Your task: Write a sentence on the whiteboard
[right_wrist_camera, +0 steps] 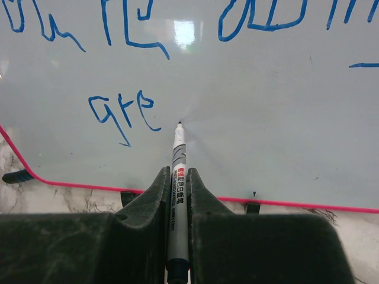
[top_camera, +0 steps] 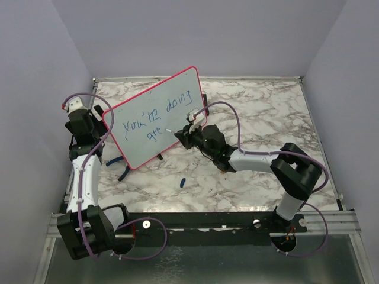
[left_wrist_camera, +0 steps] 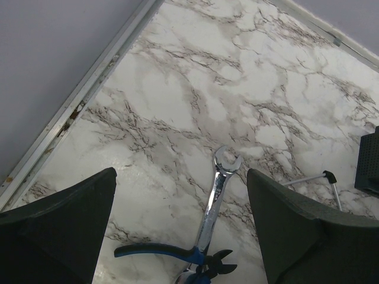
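— Where do the right fingers (right_wrist_camera: 161,182) stand?
— Pressed together on a slim white marker pen (right_wrist_camera: 178,155) with grey print and a dark tip; the barrel runs straight out between them. Its tip sits at the surface of the large pale whiteboard (top_camera: 139,151) with a thin red-pink frame, straight ahead of them; whether tip and board actually touch I cannot tell.
— And the writing?
— The blue handwritten sentence (top_camera: 159,113) lies ahead of and above those fingers; the top line reads "you're doing"; under it stands only "gre", just left of the marker tip.
— How does the board sit?
— Tilted back on small black feet on the white marble-patterned worktop (top_camera: 266,106); its lower red edge crosses just beyond the right fingers.
— The left fingers (left_wrist_camera: 98,192)?
— Spread wide and gripping nothing; beyond them a shiny steel open-ended spanner (left_wrist_camera: 212,210) lies flat on the worktop, nearer the right-hand one. Blue-handled pliers (left_wrist_camera: 160,251) cross its near end; past the right-hand finger a thin grey rod with a black end cap (left_wrist_camera: 320,177) rests on the marble.
— Anything else?
— A small blue piece (top_camera: 182,181) lies alone on the worktop behind the right fingers, toward the arm bases, apart from the board.
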`<state>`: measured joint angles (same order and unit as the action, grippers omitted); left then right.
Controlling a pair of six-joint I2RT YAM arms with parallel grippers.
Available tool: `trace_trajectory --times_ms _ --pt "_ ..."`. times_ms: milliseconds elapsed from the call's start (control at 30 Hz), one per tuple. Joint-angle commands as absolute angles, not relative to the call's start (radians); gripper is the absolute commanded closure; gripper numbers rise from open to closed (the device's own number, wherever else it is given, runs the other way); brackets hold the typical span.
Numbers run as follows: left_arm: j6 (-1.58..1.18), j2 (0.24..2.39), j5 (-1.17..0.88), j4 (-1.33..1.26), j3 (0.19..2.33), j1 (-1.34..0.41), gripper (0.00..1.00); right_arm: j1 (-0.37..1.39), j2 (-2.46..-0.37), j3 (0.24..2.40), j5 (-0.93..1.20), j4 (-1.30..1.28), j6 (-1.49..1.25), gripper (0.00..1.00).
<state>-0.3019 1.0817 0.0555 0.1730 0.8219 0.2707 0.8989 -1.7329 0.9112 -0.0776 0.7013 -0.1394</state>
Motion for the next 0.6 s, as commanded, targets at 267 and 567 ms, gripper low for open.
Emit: trace_trajectory --times_ms 267,567 --pt "-0.296 1.065 0.008 0.15 0.812 0.255 0.08 0.893 -1.779 0.959 -0.041 0.704 -0.132 1.0" --pt "-0.297 1.065 0.006 0.149 0.813 0.255 0.08 0.893 -1.772 0.965 -0.047 0.714 -0.145 1.0"
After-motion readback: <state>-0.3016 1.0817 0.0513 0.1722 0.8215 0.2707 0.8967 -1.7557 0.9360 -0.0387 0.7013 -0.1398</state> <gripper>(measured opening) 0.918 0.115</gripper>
